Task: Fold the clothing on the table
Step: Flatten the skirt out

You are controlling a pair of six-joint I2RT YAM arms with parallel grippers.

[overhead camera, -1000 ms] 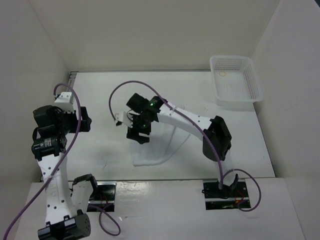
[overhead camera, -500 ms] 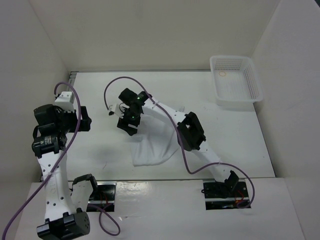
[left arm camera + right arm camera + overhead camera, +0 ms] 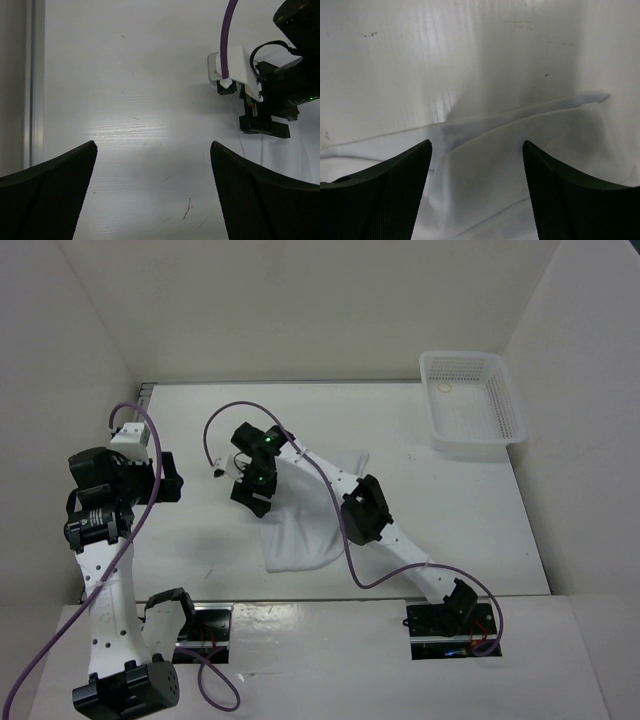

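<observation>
The clothing point(image 3: 305, 535) is a white fabric piece lying creased on the table point(image 3: 450, 510), in front of the middle. My right gripper point(image 3: 250, 490) hangs over its far left edge. In the right wrist view the right gripper point(image 3: 476, 167) is open, its fingers point(image 3: 385, 195) straddling a raised fold of the clothing point(image 3: 520, 145) without pinching it. My left gripper point(image 3: 168, 480) is off to the left, apart from the fabric. Seen from the left wrist, the left gripper point(image 3: 152, 170) is open above bare table point(image 3: 140, 100), with the right gripper point(image 3: 265, 112) at upper right.
A white mesh basket point(image 3: 470, 405) stands at the table's far right corner. A metal rail point(image 3: 30, 80) runs along the table's left edge. White walls enclose the table on three sides. A purple cable point(image 3: 330, 510) loops along the right arm.
The right arm has stretched further left and forward, carrying its gripper to the clothing's far left edge. More of the fabric now shows. The left arm has stayed put.
</observation>
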